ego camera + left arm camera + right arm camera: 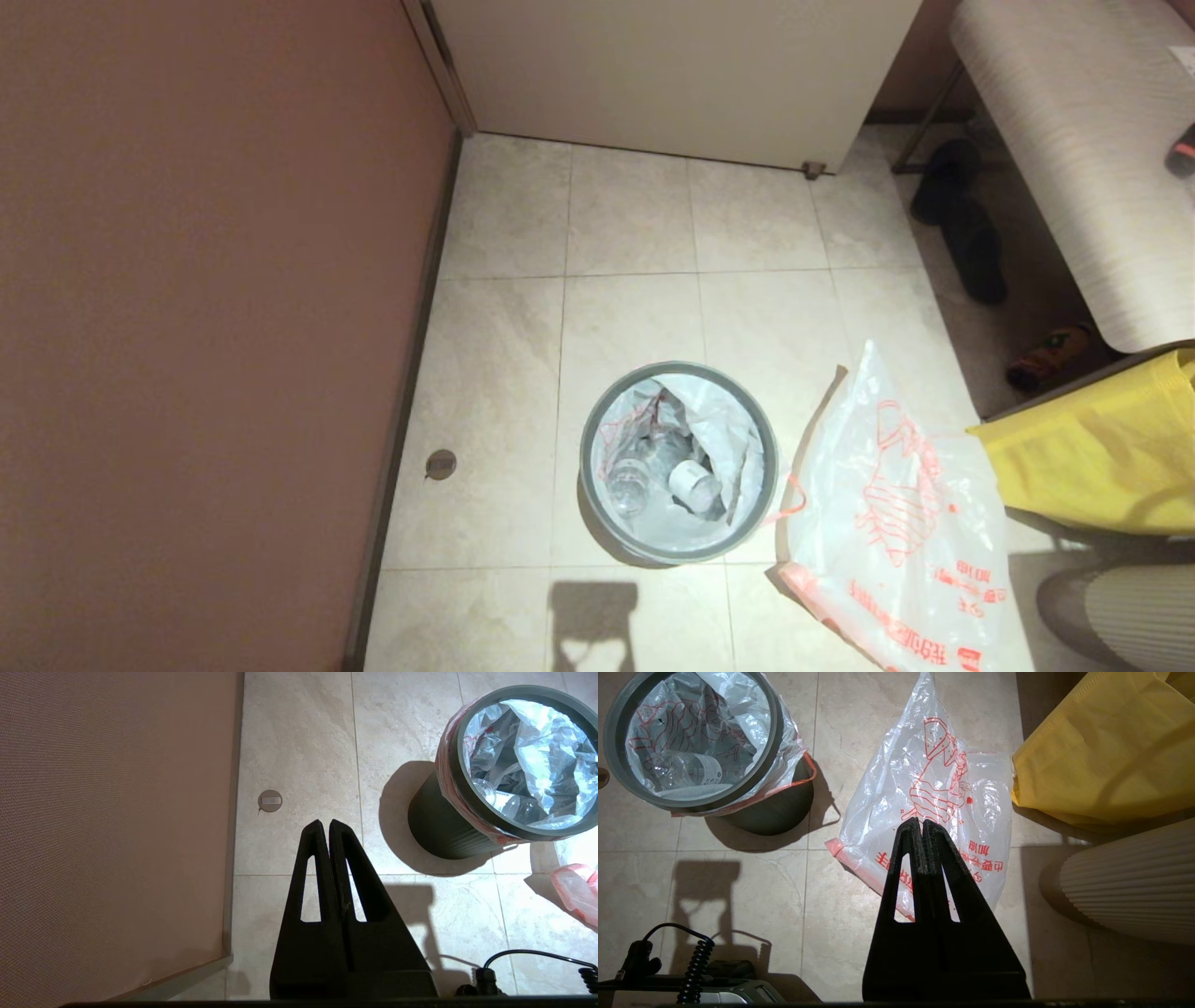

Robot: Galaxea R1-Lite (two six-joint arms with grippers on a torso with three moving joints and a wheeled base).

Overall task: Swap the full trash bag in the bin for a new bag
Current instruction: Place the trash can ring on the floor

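Observation:
The black bin (616,537) (444,830) (775,807) stands on the tiled floor, capped by its grey rim ring (585,457) (460,760) (609,742). Inside sits the full trash bag (719,439) (546,751) (733,700) with clear bottles showing and its red-orange hem folded over the outside. The flat new bag (896,504) (924,779) with red-orange drawing lies on the floor to the bin's right. My left gripper (325,822) is shut and empty, high over bare floor left of the bin. My right gripper (920,821) is shut and empty, above the new bag. Neither arm shows in the head view.
A brown wall (205,327) runs along the left. A yellow fabric bag (1111,448) (1101,742) and a ribbed white object (1139,616) (1134,882) stand at the right. A bench (1092,140), dark slippers (962,224) and a white door (672,75) lie farther back.

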